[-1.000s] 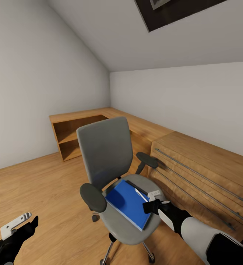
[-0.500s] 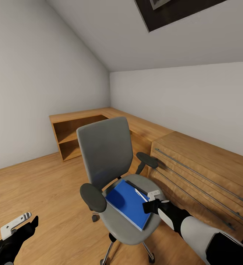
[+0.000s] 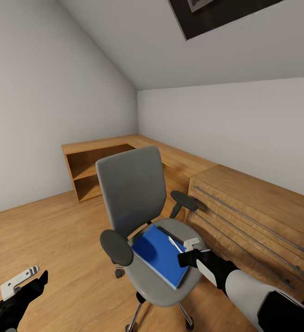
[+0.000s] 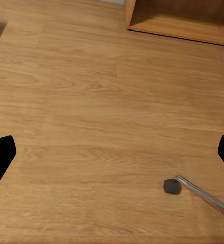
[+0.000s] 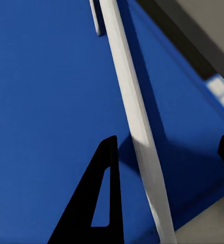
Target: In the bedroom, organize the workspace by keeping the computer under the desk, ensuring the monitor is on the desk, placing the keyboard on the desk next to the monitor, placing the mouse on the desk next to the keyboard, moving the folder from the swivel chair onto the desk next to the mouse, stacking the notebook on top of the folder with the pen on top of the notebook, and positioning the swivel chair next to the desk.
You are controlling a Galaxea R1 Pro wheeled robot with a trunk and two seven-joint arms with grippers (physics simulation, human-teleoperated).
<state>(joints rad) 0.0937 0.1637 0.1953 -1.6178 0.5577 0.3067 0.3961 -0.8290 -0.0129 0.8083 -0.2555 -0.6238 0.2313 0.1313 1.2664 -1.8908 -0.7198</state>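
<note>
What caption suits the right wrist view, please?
Open right gripper straddling thin whitish pen on flat bright blue folder.

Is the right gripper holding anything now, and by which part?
Nothing is held yet. The right gripper is open, its fingers on either side of the pen, which lies on the folder.

Attic room. Sloped grey-white ceiling [image 3: 138, 41], dark-framed skylight [image 3: 216, 14]. Wood plank floor [image 3: 55, 230]. Low light-wood cabinets [image 3: 244, 212] along right wall; open shelf unit [image 3: 90, 173] in corner.

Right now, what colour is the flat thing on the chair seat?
The folder is bright blue, clearest in the right wrist view.
</note>
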